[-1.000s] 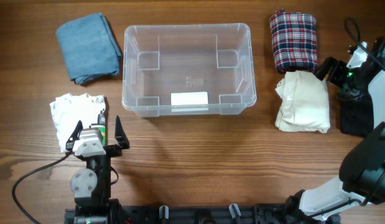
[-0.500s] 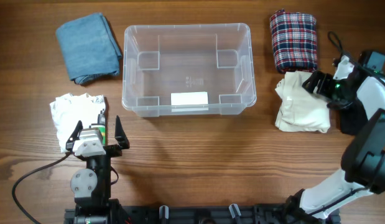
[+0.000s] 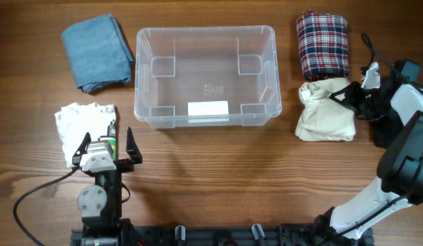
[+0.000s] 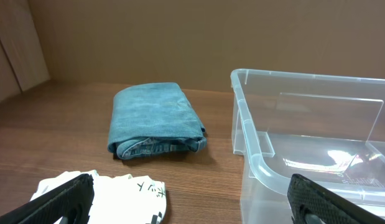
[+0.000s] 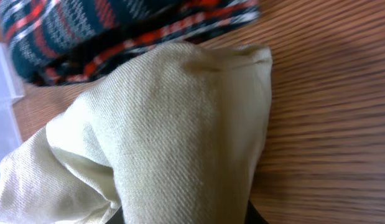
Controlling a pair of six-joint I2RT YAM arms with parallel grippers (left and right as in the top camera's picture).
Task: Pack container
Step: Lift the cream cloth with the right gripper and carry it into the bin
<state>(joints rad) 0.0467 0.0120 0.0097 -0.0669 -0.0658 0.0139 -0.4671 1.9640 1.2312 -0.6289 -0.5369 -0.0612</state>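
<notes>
Cream cloth (image 3: 327, 117) was pinched in our right gripper (image 3: 350, 99), and the empty clear container (image 3: 204, 30) lay to that hand's left, long axis pointing toward it, while our left gripper (image 3: 107, 137) gaped wide, holding nothing.

Soft, even light is coming from above. The table (image 3: 218, 171) is reading warm, and the container (image 3: 204, 117) is casting only a faint shadow along its near side. In the left wrist view, white glare is streaking the container's clear floor. The right wrist view is sitting very close — the cream cloth (image 5: 167, 137) is showing sharp weave, the plaid cloth (image 5: 86, 31) is going soft.
</notes>
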